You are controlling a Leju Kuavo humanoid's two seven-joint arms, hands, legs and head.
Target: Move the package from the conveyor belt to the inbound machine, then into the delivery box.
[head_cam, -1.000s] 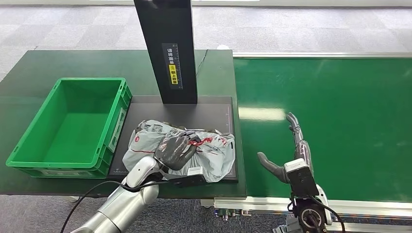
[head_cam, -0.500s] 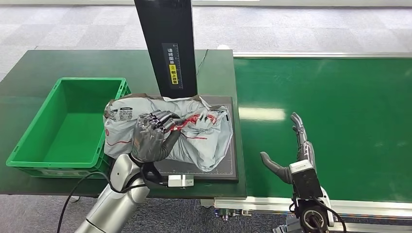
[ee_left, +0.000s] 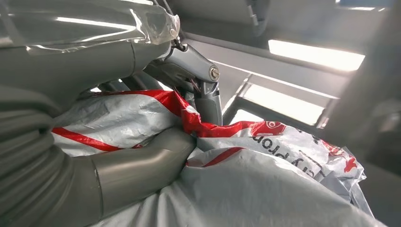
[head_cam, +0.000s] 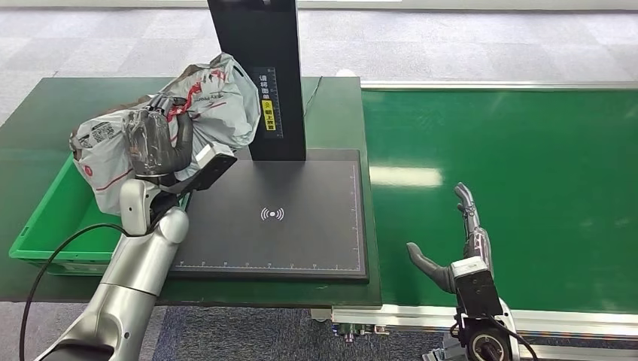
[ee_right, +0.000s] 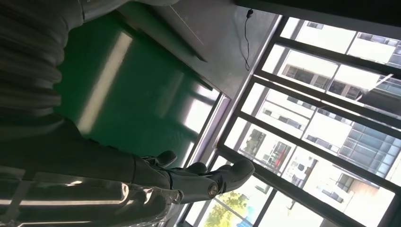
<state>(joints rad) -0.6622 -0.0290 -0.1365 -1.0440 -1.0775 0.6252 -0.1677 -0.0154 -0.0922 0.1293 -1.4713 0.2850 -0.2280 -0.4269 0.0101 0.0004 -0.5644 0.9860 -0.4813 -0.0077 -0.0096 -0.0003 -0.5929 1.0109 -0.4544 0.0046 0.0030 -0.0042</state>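
**Head view: package held aloft over the far-right corner of the box**

Head view shows the left hand (head_cam: pixel 154 143) closed around a crumpled grey and red package (head_cam: pixel 203 101), raised clear of the black scanner pad (head_cam: pixel 301 248) of the inbound machine. The package hangs above the right wall of the green box (head_cam: pixel 45 233) and partly over its open inside; its bulk spreads from lower left, over the box, to upper right, where it nearly meets the machine's black post (head_cam: pixel 259 45). Whether it touches the post cannot be told. The box interior lies down and to the left of the hand, so the coming move is judged to be a short carry leftward and a lowering, then release. Part of the package overhangs the pad side of the wall, and could catch on the rim if let go too soon.

Left wrist view shows fingers (ee_left: pixel 208 101) pressed into a red-striped fold of the bag, the thumb underneath.

The right hand (head_cam: pixel 455 241) rests low over the green conveyor belt (head_cam: pixel 527 150), fingers apart and holding nothing, well apart from the package; the left arm alone is placed to finish.
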